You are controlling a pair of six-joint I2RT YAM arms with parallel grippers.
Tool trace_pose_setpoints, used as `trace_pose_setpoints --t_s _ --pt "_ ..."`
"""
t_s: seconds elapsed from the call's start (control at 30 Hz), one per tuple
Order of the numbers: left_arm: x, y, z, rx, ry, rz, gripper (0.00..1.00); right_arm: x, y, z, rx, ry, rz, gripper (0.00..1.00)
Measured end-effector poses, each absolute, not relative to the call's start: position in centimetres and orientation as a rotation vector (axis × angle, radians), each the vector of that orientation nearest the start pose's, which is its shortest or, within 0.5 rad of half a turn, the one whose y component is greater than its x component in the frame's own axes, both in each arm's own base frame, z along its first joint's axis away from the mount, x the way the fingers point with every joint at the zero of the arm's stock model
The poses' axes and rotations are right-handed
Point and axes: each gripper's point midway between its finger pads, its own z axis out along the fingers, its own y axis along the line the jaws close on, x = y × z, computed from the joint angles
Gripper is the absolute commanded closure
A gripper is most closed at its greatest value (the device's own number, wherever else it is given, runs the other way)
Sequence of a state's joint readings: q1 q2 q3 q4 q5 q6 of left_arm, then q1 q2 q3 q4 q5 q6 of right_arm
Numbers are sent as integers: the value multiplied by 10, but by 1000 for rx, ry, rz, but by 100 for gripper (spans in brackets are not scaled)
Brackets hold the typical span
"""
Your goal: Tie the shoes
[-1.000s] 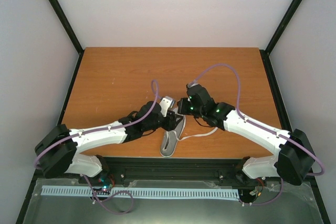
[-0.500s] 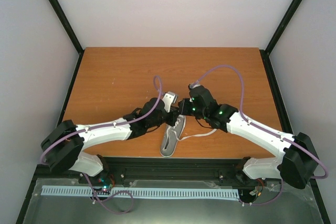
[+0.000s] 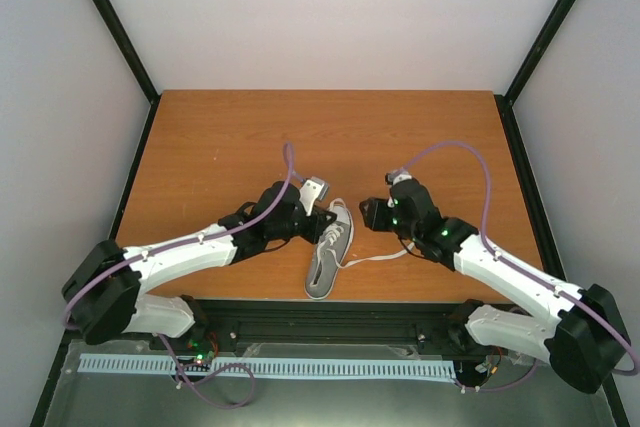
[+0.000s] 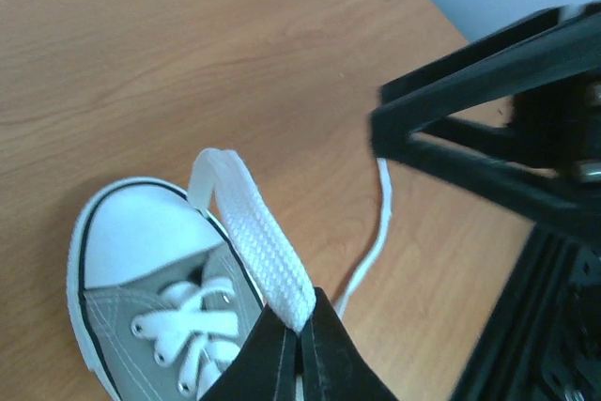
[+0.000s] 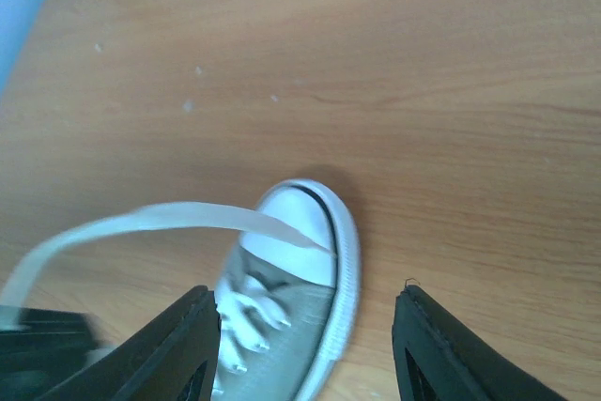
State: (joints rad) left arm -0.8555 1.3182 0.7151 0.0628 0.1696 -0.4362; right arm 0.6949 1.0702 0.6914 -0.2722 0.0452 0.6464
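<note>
My left gripper (image 4: 300, 345) pinched shut on white lace (image 4: 255, 232), holding it raised over grey sneaker (image 4: 113, 312), likely for looping; my right gripper (image 5: 308, 335) open, empty, to the right of toe cap (image 5: 299, 265)

Both arms wear white shells; the left arm (image 3: 190, 252) and right arm (image 3: 500, 265) carry bulky black joint housings (image 3: 100, 292) at the base. A purple cable (image 3: 289, 162) loops over each wrist. Green lights (image 3: 398, 207) glow on the right arm's black wrist. The left gripper (image 4: 301, 333) and right gripper (image 5: 305, 300) have matte black, tapered fingers.

Lab: white-walled, black-framed test table (image 3: 230, 137)
</note>
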Motion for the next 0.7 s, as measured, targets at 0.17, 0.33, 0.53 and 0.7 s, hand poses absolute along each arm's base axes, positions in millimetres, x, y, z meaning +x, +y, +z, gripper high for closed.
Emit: trace_pose_setpoints --t_s 0.17,0.33,0.53,0.7 --pt "221 -315 156 684 2194 -934 99 246 208 111 -207 2343 667 50" --pt "211 -314 150 754 2225 -935 99 241 223 103 -371 2249 736 51" --pt "204 -315 144 790 2249 -959 99 248 242 113 -539 2098 729 52" --pt "202 -317 141 802 2259 -972 99 249 257 113 -654 2017 710 55"
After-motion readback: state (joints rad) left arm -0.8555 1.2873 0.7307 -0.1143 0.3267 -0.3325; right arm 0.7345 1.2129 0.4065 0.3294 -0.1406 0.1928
